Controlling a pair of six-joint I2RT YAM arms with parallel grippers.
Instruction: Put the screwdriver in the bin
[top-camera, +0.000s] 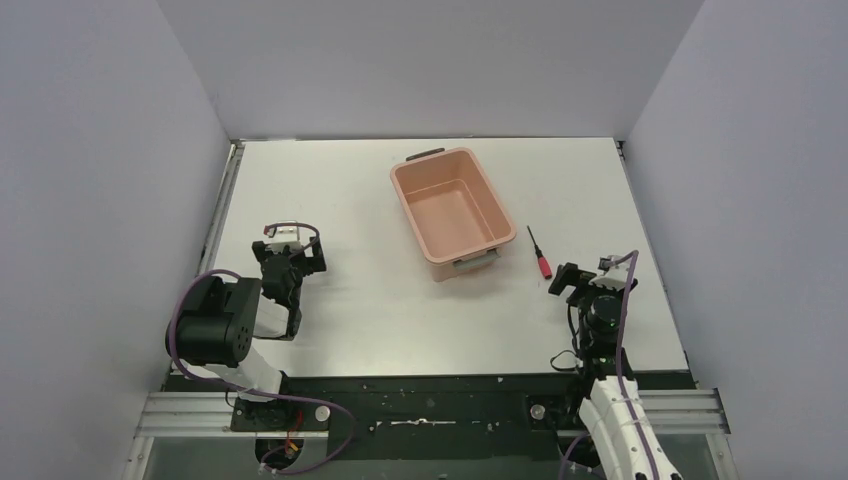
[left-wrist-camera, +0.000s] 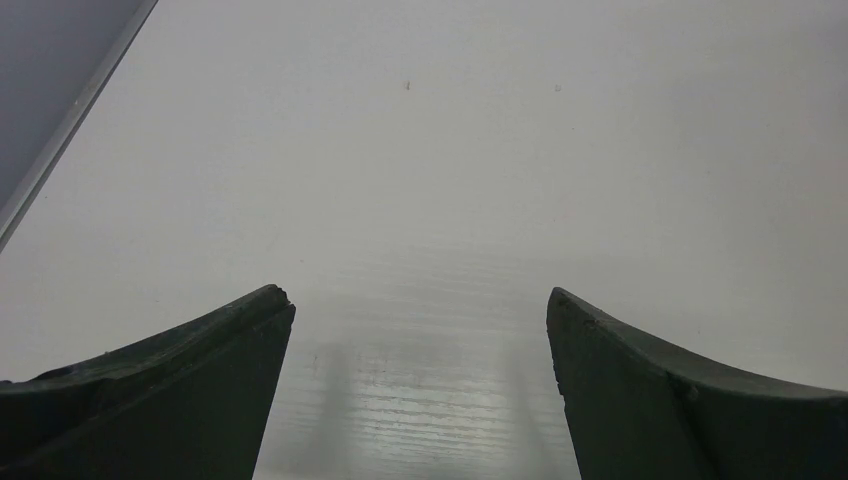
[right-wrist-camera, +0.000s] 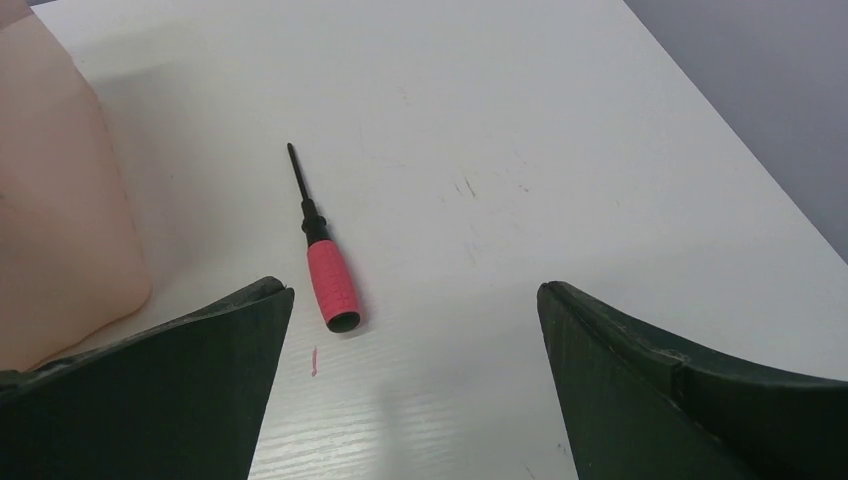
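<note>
Right hand (right-wrist-camera: 412, 288) wide, left hand (left-wrist-camera: 415, 292) wide, screwdriver (right-wrist-camera: 322, 255) on table (right-wrist-camera: 500, 150) beside bin (top-camera: 450, 215)

We look down on a white matte tabletop (top-camera: 380, 320) closed in on three sides by plain pale grey walls: the left wall (top-camera: 90, 200), the far wall (top-camera: 430, 60) and the right wall (top-camera: 760, 200). A silver metal rail (top-camera: 222, 215) runs along the tabletop's left edge. A black strip (top-camera: 430, 405) flanked by aluminium bars (top-camera: 180, 412) lies at its near edge. The light is soft and even. Close up, the tabletop shows us a faint sheen (left-wrist-camera: 420, 390), a few scuffs (right-wrist-camera: 465, 187) and a small red mark (right-wrist-camera: 314, 360).
</note>
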